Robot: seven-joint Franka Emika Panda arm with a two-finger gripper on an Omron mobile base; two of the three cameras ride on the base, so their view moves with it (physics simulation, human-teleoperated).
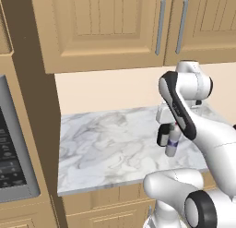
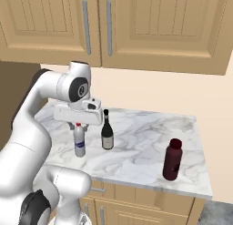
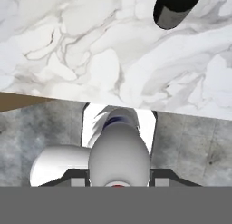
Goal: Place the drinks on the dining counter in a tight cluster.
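Observation:
My gripper [image 2: 78, 125] points down over the short marble counter [image 2: 145, 146], shut on the neck of the small clear bottle [image 2: 80, 143] with a red cap and blue label. This bottle [image 1: 172, 143] hangs upright near the counter's front edge; I cannot tell whether its base touches the marble. In the hand view the clear bottle [image 3: 118, 150] sits between the fingertips [image 3: 74, 174]. Just to its right stands the tall dark wine bottle [image 2: 107, 132], whose base [image 3: 174, 7] shows from above. The stout maroon bottle [image 2: 172, 159] stands near the counter's right front corner. The dining counter is out of view.
Tan wall cabinets [image 1: 115, 24] hang low over the counter. A built-in oven [image 1: 11, 148] and a tall wood panel [image 1: 37, 84] bound the counter on the left. The marble's left half [image 1: 97, 144] is bare. My gripper's hand [image 1: 184, 107] hides part of the wine bottle.

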